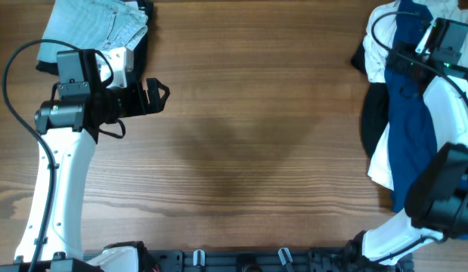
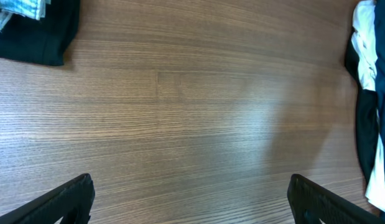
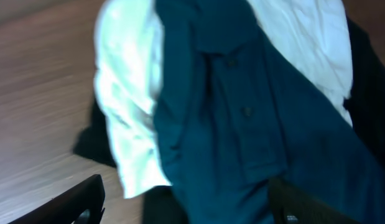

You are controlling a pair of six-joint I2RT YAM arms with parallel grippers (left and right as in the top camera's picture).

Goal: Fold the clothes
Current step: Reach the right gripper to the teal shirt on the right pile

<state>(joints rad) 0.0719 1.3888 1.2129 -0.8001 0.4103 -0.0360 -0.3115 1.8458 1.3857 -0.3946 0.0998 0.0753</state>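
Observation:
A heap of unfolded clothes lies at the table's right edge: a dark blue buttoned shirt [image 1: 406, 121] over a white garment [image 1: 383, 162] and a black one [image 1: 370, 125]. In the right wrist view the blue shirt [image 3: 254, 106] and white garment [image 3: 133, 112] fill the middle of the frame. My right gripper [image 1: 400, 57] [image 3: 189, 202] hangs open just above this heap, holding nothing. My left gripper [image 1: 154, 96] [image 2: 192, 199] is open and empty over bare wood at the left. A folded pale-blue denim piece [image 1: 94, 26] rests on a black garment [image 1: 139, 45] at the far left corner.
The wooden table [image 1: 249, 151] stretches between the two arms. The left wrist view shows the black garment's corner [image 2: 33, 31] top left and the heap's edge [image 2: 369, 106] at right. A black rail [image 1: 241, 261] runs along the front edge.

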